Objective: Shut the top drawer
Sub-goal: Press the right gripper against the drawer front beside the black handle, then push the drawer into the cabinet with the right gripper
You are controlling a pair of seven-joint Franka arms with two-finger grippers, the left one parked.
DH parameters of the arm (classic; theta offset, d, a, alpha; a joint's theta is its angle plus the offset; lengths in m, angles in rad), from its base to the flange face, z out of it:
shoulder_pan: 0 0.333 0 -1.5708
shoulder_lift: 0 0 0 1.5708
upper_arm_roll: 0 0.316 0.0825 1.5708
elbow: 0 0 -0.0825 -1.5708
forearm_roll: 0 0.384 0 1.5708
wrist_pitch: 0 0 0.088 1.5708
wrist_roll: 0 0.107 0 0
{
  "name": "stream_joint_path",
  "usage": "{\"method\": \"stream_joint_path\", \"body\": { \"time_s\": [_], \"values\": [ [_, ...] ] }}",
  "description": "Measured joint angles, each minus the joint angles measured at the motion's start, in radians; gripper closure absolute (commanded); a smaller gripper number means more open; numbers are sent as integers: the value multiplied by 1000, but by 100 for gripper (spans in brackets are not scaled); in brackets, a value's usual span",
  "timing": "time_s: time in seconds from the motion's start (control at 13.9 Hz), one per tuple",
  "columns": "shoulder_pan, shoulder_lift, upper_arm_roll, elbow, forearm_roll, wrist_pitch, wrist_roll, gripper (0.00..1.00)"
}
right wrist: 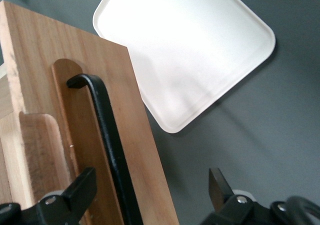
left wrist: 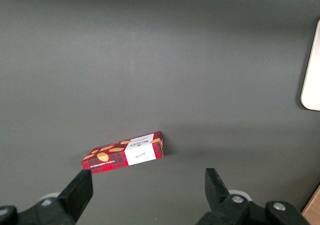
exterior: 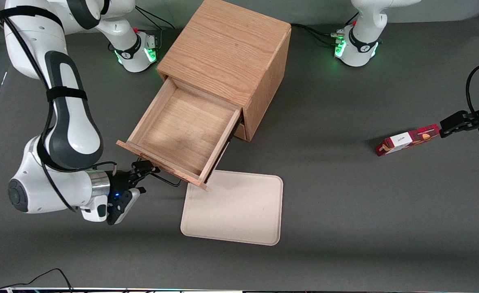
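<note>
- The light oak top drawer point(exterior: 182, 132), a shallow square tray, stands pulled far out of the oak wooden cabinet point(exterior: 227, 49); its sliding axis runs slantwise from the cabinet toward the front camera and the working arm's end of the surface.
- Its front panel point(right wrist: 100, 135) faces the pincer, and the black wire handle point(right wrist: 107, 140) runs lengthwise along that panel in a rounded recess.
- The right arm's pincer point(exterior: 143, 171) hovers just in front of that panel, close to the handle's end; its fingers point(right wrist: 82, 190) are spread wide and hold nothing, with one finger over the panel beside the handle and the other over the dark grey surface point(exterior: 345, 203).
- The drawer tray shows only its bare wooden floor; nothing lies in it.
- A cream rounded-corner flat tray point(exterior: 233, 207) lies on the surface beside the pincer, toward the parked arm's end; one of its corners is under the drawer's front corner, and it carries nothing.
- A red tartan cardboard box point(exterior: 406, 140) with a white label lies flat well apart from the pincer, toward the parked arm's end of the surface.
- Counted: one cabinet, one open drawer, one flat tray, one box.
</note>
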Motion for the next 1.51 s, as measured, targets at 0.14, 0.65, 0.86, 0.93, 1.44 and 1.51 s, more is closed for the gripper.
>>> {"method": "stream_joint_path", "body": {
  "time_s": [0.14, 0.65, 0.86, 0.93, 1.44, 1.51],
  "values": [
    [6, 6, 2, -2, -12, 0, 0, 0],
    [8, 21, 38, -14, -50, -2, -2, 0],
    [9, 21, 66, -21, -82, -2, -2, 0],
    [9, 19, 73, -25, -87, -2, -2, 0],
    [9, -52, 129, -125, -141, -5, 10, 0],
    [9, -68, 134, -142, -142, -5, 17, 0]
  ]
}}
